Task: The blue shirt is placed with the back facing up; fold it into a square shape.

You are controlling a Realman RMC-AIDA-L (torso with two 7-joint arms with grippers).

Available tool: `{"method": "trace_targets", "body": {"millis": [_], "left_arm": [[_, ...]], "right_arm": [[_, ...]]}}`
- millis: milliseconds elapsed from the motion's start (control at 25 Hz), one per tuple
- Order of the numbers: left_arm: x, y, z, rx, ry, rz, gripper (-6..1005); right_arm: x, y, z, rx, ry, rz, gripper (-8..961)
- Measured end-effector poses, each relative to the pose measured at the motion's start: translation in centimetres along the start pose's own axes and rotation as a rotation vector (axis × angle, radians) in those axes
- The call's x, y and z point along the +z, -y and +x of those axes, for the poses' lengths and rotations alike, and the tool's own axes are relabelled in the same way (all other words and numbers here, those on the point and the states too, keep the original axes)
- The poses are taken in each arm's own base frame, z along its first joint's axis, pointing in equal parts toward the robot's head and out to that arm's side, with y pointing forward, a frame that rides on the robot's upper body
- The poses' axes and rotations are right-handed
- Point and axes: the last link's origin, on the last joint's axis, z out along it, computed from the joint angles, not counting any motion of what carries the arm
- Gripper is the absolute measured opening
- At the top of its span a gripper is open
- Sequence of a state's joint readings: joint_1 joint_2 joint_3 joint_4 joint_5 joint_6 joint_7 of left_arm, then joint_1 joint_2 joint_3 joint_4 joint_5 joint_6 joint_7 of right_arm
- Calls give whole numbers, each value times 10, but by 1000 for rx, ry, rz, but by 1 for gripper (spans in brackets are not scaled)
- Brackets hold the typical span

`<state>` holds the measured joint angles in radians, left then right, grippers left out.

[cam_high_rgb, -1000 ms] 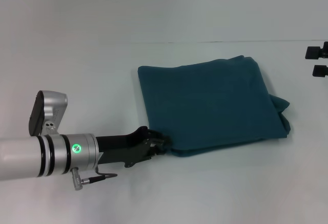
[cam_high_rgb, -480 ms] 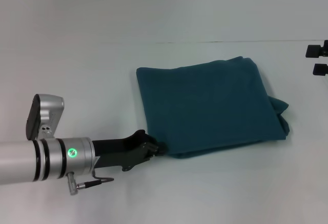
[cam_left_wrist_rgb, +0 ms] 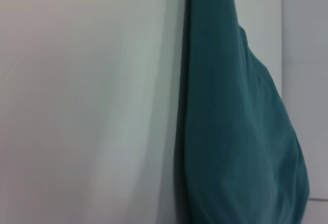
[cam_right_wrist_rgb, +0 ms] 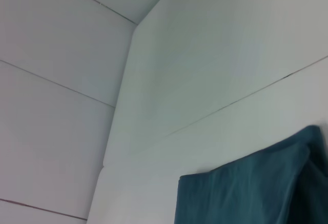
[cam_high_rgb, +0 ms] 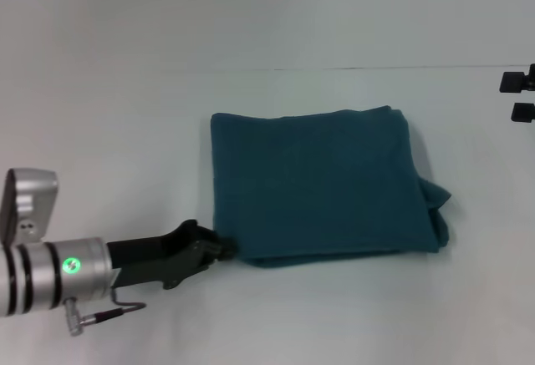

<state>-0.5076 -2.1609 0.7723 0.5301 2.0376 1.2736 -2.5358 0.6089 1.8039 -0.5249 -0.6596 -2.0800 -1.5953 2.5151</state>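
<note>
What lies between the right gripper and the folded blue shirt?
Only bare white table: in the head view nothing lies between the right gripper at the far right edge and the blue shirt.

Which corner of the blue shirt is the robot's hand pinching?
The near left corner of the folded blue shirt, where the left gripper is. The other three corners lie free; the right gripper is far off at the table's right edge.

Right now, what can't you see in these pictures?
- Head view: the left gripper meets the blue shirt at its near corner; whether its jaws pinch cloth is unclear.
- Head view: the right gripper is cut off by the edge.
- The shirt's underside and inner layers are hidden by its folds.
</note>
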Motion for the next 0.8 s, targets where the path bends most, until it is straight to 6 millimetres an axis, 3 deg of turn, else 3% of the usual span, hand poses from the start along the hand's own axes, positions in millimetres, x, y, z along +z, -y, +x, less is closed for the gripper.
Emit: {"method": "trace_targets", "body": {"millis": [440, 640, 800], "left_arm": [[-19, 5, 1, 12, 19, -6, 41], [-38, 5, 4, 50, 23, 2, 107], [-66, 11, 12, 34, -41, -4, 281]], "right_arm": [[1, -1, 1, 0, -3, -7, 763], [1, -1, 2, -7, -5, -9, 763], [0, 1, 3, -5, -5, -6, 763]]}}
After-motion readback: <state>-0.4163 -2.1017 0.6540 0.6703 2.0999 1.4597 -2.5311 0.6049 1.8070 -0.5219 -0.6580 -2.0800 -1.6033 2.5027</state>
